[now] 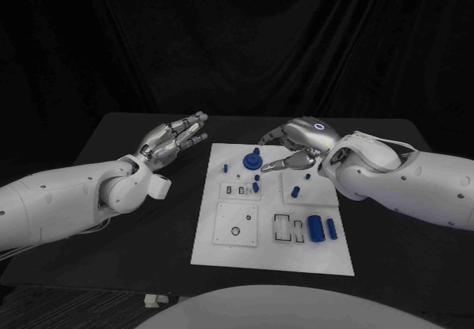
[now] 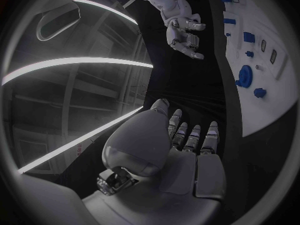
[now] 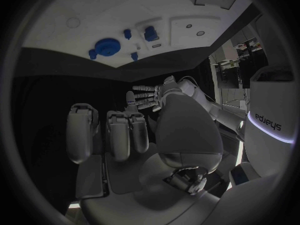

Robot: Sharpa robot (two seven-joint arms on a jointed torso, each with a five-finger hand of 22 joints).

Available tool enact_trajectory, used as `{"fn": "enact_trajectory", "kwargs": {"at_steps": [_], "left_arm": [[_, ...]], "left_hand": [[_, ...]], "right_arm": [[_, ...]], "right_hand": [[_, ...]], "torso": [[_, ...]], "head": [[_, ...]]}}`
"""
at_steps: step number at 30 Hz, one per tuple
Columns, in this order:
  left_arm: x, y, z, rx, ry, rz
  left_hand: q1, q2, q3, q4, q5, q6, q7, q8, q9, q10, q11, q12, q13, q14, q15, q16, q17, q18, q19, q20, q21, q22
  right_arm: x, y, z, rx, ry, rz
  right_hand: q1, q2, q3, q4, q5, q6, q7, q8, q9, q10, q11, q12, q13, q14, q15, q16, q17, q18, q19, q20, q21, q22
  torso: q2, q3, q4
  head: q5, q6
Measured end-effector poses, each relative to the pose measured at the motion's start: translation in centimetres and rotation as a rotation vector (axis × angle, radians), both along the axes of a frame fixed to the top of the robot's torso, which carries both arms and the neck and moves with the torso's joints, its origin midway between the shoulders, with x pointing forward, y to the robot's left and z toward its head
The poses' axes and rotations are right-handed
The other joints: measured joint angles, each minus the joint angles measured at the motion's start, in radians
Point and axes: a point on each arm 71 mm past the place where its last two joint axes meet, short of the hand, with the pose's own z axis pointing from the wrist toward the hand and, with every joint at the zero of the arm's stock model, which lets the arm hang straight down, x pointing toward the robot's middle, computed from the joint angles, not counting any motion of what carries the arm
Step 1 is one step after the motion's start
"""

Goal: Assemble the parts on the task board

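White rectangular task board (image 1: 233,251) mid-table, on black table (image 1: 129,233); small blue plastic parts on it: round gear-like disc (image 1: 253,162) near far edge, large cylinder (image 1: 316,228) and slimmer peg (image 1: 332,229) lying at near-right.

Left silver hand (image 1: 174,140) off board's left edge, fingers straight and apart, holding nothing; right silver hand (image 1: 298,142) above far edge just beside disc, fingers loosely apart, nothing gripped.

Judgement: reach for disc in hand; descend vertically, pinch rim evenly; neighbouring small pieces close, avoid knocking; left hand well clear.

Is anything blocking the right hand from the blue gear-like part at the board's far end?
Nothing visible: the right hand hovers just beside the round blue part on the task board, empty.
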Motion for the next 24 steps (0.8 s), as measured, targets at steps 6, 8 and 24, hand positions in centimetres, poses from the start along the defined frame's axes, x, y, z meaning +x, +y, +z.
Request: {"fn": "enact_trajectory", "kwargs": {"at_steps": [6, 8, 24], "left_arm": [[-0.1, 0.6, 0.9, 0.049, -0.039, 0.027], [0.1, 0.8, 1.8, 0.071, -0.07, 0.04], [3.9, -1.7, 10.2, 0.41, -0.4, 0.019]], "left_hand": [[0.017, -0.035, 0.005, -0.011, 0.0, 0.018, -0.018, 0.0, 0.002, 0.17, 0.103, 0.29, 0.059, 0.134, -0.001, 0.108, 0.032, 0.0, 0.055, 0.006, 0.032, 0.011], [0.026, -0.047, 0.011, -0.004, 0.0, 0.023, -0.023, 0.0, 0.003, 0.189, 0.122, 0.384, 0.084, 0.231, 0.014, 0.206, 0.055, 0.0, 0.118, 0.006, 0.068, 0.023], [-0.053, -0.076, -0.049, 0.048, -0.224, 0.314, 0.059, 0.057, 0.026, 1.086, 0.036, 1.304, 1.087, 1.152, -0.094, 1.415, 1.111, 0.0, 0.759, -0.117, 0.835, 0.447]], "right_arm": [[0.8, -3.3, 3.1, 0.099, -0.049, -0.057], [0.8, -4.2, 3.5, 0.142, -0.04, -0.079], [0.9, -8.7, 3.6, 0.369, 0.11, -0.245]], "right_hand": [[-0.091, 0.116, -0.003, -0.003, 0.0, 0.06, 0.018, 0.027, 0.003, 0.0, 0.0, 0.0, 0.0, 0.0, 0.0, 0.0, 0.0, 0.0, 0.0, 0.0, -0.008, 0.0], [-0.09, 0.154, -0.009, -0.006, 0.001, 0.09, 0.029, 0.041, 0.004, 0.002, 0.014, 0.0, 0.0, 0.0, 0.019, 0.0, 0.0, 0.0, 0.001, 0.012, -0.023, 0.0], [-0.108, 0.267, -0.102, -0.008, 0.085, 0.155, 0.044, 0.06, 0.008, 0.002, 0.024, 0.0, 0.0, -0.001, 0.028, 0.0, 0.0, 0.0, 0.004, 0.025, 0.053, 0.0]], "torso": [[-0.002, -0.0001, -0.0009], [-0.003, -0.0001, -0.002], [-0.012, 0.0099, -0.0096]], "head": [[0.011, 0.009], [0.012, 0.011], [0.018, -0.001]]}}
